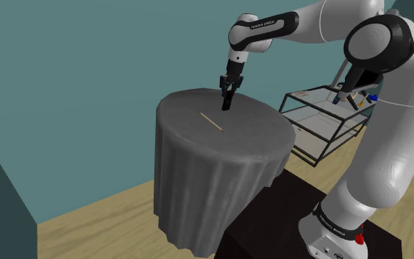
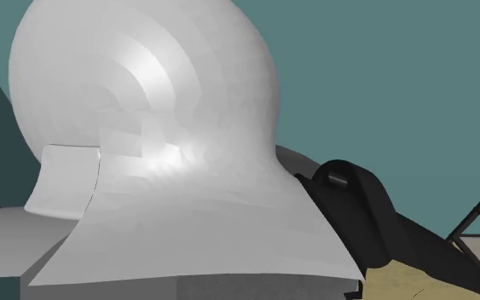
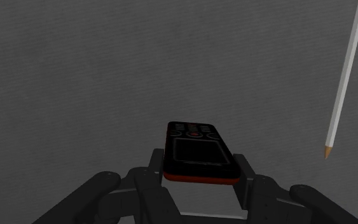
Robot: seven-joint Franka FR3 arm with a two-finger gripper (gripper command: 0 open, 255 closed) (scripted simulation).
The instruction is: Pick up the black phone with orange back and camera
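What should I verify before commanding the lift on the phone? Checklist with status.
1. Phone inside the gripper: ok, both fingers press its long edges in the wrist view.
2. Grip placement: not ok, the fingers clasp near one end and the keypad end overhangs, so it may tilt.
3. Phone off the grey cloth: cannot tell.
4. Pencil clear: ok, it lies on the cloth apart from phone and fingers.
5. Wire rack clear of an upward path: ok, it stands beyond the table at the shoulder view's right.
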